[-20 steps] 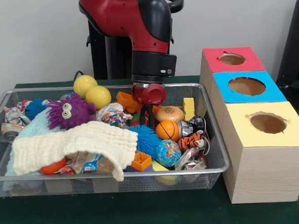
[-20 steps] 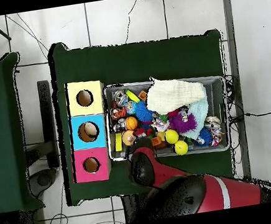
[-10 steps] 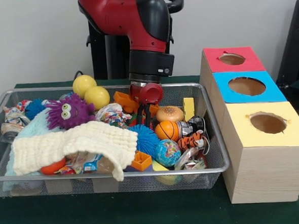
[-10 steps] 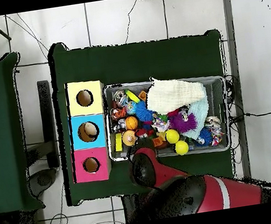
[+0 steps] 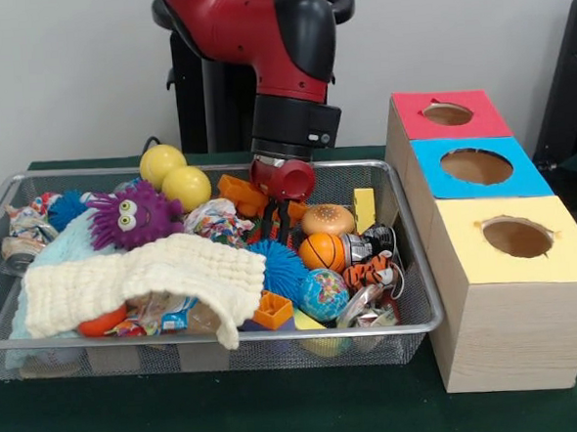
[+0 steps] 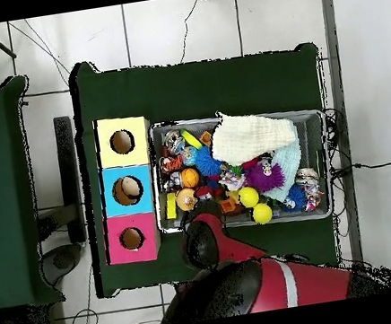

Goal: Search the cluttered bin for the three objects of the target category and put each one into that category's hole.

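Note:
My gripper [image 5: 283, 219] hangs from the red wrist [image 5: 284, 178] into the back middle of the wire bin [image 5: 409, 267]. It is down among the toys, between an orange block [image 5: 241, 193] and a burger toy [image 5: 327, 219]; whether it holds anything cannot be made out. Close by lie a small basketball [image 5: 322, 252], a globe ball [image 5: 323, 294], a blue spiky ball [image 5: 281, 266] and a tiger toy [image 5: 371, 273]. Two yellow balls [image 5: 175, 176] rest at the back left. To the right stands the box with a red hole [image 5: 448, 114], a blue hole [image 5: 477, 166] and a yellow hole [image 5: 517, 236].
A cream cloth [image 5: 140, 279] covers the bin's front left, with a purple monster [image 5: 137, 214] behind it. An upright yellow block [image 5: 364, 208] leans near the bin's right wall. In the overhead view the arm [image 6: 214, 248] hides part of the bin's [image 6: 233, 116] lower edge.
The wrist has hardly moved. The arm's upper part has swung round. The toys lie as before.

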### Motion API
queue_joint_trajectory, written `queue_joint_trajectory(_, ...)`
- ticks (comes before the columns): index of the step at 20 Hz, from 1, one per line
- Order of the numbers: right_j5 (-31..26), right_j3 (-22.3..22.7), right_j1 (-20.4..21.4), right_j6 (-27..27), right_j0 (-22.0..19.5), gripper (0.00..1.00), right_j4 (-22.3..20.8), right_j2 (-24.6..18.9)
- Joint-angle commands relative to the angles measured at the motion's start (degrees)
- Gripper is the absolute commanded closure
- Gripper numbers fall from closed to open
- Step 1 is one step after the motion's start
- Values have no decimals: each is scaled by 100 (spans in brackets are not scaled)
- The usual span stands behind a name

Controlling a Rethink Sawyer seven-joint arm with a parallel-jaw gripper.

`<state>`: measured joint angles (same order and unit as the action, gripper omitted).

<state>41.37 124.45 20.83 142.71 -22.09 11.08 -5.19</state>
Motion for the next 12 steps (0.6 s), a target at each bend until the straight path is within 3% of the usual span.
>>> queue_joint_trajectory(1, -1841, 429, -805, 381, -70, 0, 887, 705)
queue_joint_trajectory(9, -2014, 292, -398, 375, 229, 0, 1020, 682)
queue_joint_trajectory(12, -1829, 203, -357, 387, 215, 0, 819, 694)
